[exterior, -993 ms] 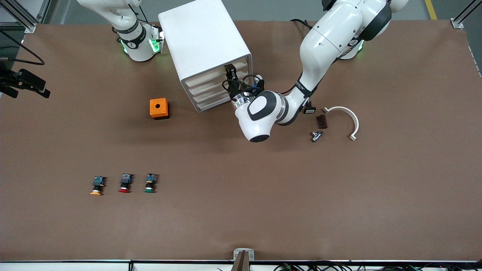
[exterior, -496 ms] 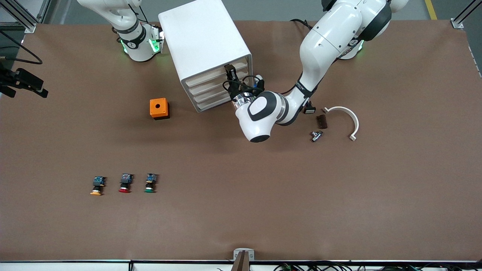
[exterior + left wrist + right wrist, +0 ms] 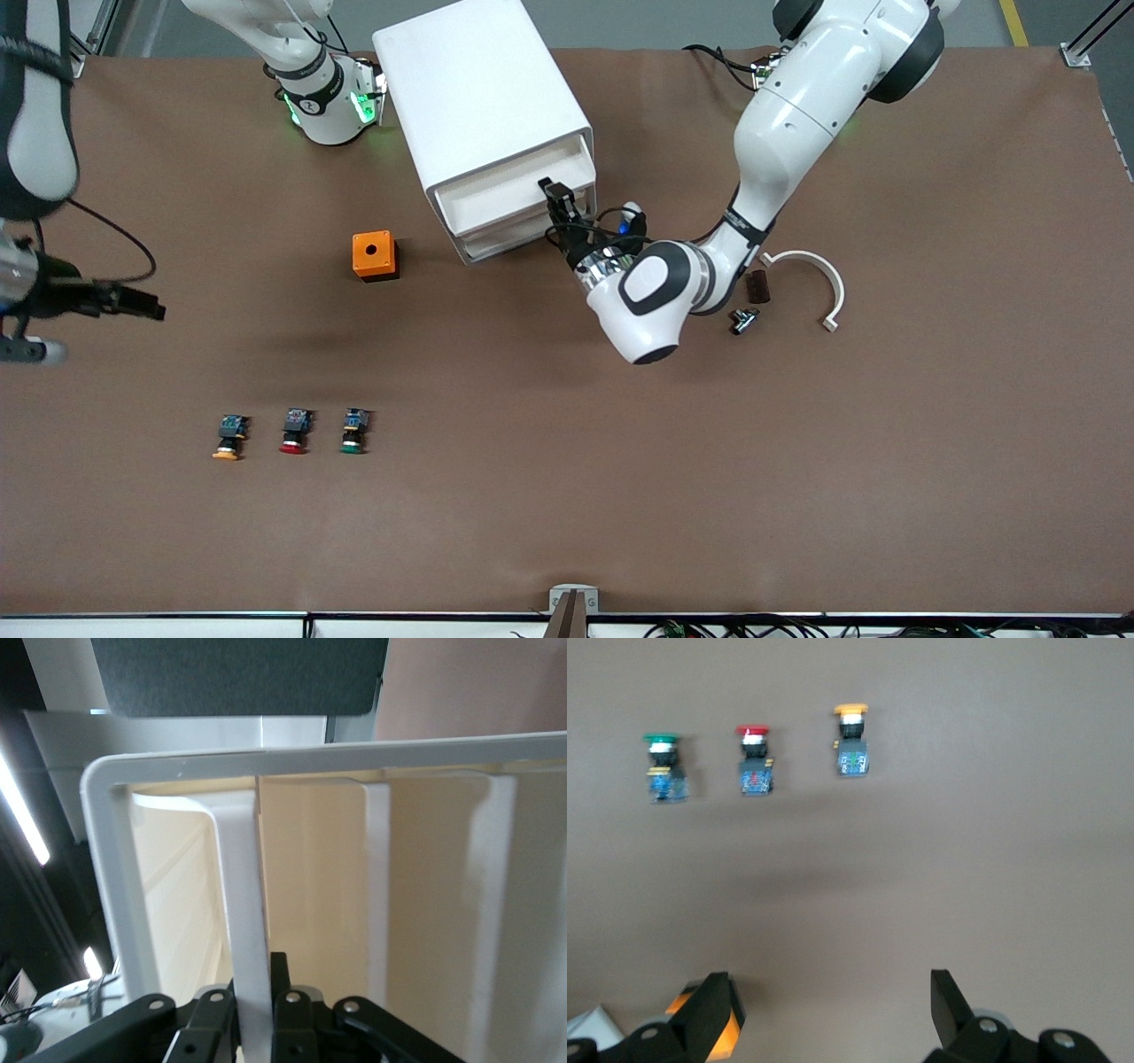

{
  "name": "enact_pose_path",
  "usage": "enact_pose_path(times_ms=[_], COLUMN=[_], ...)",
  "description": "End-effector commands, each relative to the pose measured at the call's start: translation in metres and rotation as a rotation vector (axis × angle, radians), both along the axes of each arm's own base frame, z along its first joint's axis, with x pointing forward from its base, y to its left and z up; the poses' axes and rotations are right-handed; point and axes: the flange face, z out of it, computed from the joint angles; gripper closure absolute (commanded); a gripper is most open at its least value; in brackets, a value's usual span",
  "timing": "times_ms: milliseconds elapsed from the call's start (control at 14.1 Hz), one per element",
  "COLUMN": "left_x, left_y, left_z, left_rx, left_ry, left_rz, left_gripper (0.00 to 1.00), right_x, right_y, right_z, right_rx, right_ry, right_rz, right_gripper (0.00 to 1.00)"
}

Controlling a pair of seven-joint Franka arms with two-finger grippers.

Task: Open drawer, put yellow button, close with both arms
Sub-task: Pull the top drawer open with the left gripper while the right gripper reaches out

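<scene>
Left black two-finger gripper [image 3: 556, 197] clamped on the lip of the uppermost cream-fronted shallow drawer [image 3: 514, 190], fingers [image 3: 297, 1019] pinching the white front edge in the left wrist view. Drawer pulled partway out of the large white box cabinet [image 3: 478, 89], its pale interior exposed; lower drawers flush beneath it. Glossy white left arm [image 3: 780, 142] reaching in from its base toward the cabinet front. Right black two-finger gripper [image 3: 828, 1010] hanging over bare brown table surface [image 3: 620, 461] toward the right arm's end, fingers spread wide apart, nothing between them. In the right wrist view, three small push-buttons in a row: tiny yellow-capped push-button with black body and blue rear block [image 3: 229, 437], then red-capped push-button [image 3: 294, 431], then green-capped push-button [image 3: 354, 431]. All three resting on the table, nearer the front camera than the cabinet, well apart from it. Orange cube with a round hole on top [image 3: 374, 255] between cabinet and buttons. Toward the left arm's end: curved white plastic bracket [image 3: 811, 283], small dark brown block [image 3: 757, 286], small metal fitting [image 3: 742, 320].
</scene>
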Motion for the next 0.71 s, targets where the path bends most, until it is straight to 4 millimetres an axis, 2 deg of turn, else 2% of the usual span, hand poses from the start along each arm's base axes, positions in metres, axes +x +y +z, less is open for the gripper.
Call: enact_pose_path(times_ms=[0,213,355,496,567,638], left_x=[0.030,0.051,0.058,0.064,0.064,0.064], left_y=[0.024,0.045,0.054,0.060,0.059,0.059], left_z=[-0.005,-0.005,-0.005,-0.005,-0.003,-0.003], left_rx=[-0.010,-0.006,-0.007,-0.009,-0.008,-0.009], left_ry=[-0.008,-0.021,-0.027,-0.034,-0.040,-0.043], left_rz=[0.091,0.148,0.162,0.175,0.173,0.174], left_gripper=[0.88,0.86,0.85,0.83,0.78,0.67], right_x=[0.026,0.047,0.059,0.066,0.068,0.070], right_y=[-0.007,-0.006,-0.009,-0.013,-0.013,-0.010], right_z=[-0.052,-0.104,-0.140,-0.185,-0.203,-0.213], right_rx=[0.000,-0.020,-0.033,-0.046,-0.046,-0.032], right_ry=[-0.041,-0.107,-0.156,-0.189,-0.198,-0.215], right_rz=[-0.010,-0.014,-0.016,-0.022,-0.026,-0.041], right_gripper=[0.01,0.01,0.01,0.01,0.01,0.01])
